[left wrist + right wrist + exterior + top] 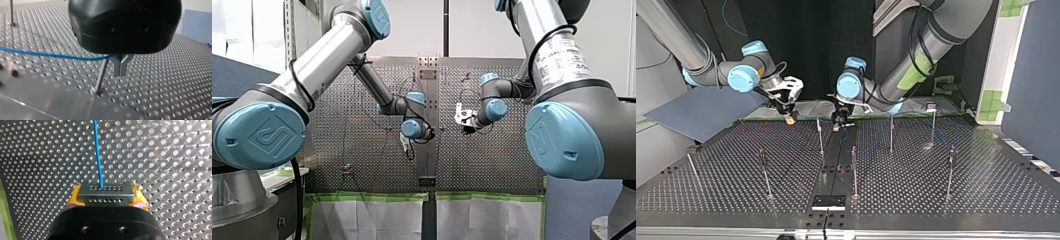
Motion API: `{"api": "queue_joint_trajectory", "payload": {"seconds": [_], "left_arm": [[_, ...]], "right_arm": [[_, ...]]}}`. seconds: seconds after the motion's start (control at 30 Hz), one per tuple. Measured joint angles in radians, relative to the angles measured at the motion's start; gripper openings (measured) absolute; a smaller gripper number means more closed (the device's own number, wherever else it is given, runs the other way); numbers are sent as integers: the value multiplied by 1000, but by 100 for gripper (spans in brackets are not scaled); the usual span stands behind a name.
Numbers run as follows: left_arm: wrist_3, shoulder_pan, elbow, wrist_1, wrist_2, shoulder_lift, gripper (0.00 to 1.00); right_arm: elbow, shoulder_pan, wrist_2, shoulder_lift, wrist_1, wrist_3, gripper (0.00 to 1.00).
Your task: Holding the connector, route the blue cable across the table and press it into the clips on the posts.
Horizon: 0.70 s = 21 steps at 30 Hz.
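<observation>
In the right wrist view my right gripper point(106, 203) is shut on a grey connector point(105, 193), held between its yellow pads point(73, 198). The blue cable point(98, 152) runs straight ahead from the connector over the perforated table. In the left wrist view my left gripper point(120, 71) has its metal fingers shut, and the slack blue cable point(50, 54) runs into the fork at their base. A thin post point(101, 75) stands just beside these fingers. In the top view my right gripper point(790, 117) hangs at the far left-centre, my left gripper point(838, 122) beside it, and the cable point(868, 148) runs over the table in front of them.
Several thin posts stand on the perforated table point(986, 185), among them ones at centre point(820, 135), right of centre point(891, 132) and nearer the camera point(854, 170). A black plate point(828, 201) sits at the near edge. Only my left gripper is at the table's middle seam point(428, 145).
</observation>
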Motion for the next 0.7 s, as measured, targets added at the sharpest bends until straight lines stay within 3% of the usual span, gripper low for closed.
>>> {"api": "queue_joint_trajectory", "payload": {"seconds": [0.43,0.47,0.57,0.6,0.7], "left_arm": [[24,12,76,-44,-2,-12,0],[27,12,78,-48,-3,-12,6],[37,12,81,-62,-15,-12,9],[40,12,81,-66,-22,-12,18],[51,6,81,-82,-44,-12,18]], "right_arm": [[-41,-41,-14,15,-9,21,0],[-45,-43,-15,18,-9,21,0],[-56,-49,-15,28,-9,21,0],[-60,-51,-15,30,-9,21,0],[-69,-55,-15,34,-11,17,0]]}}
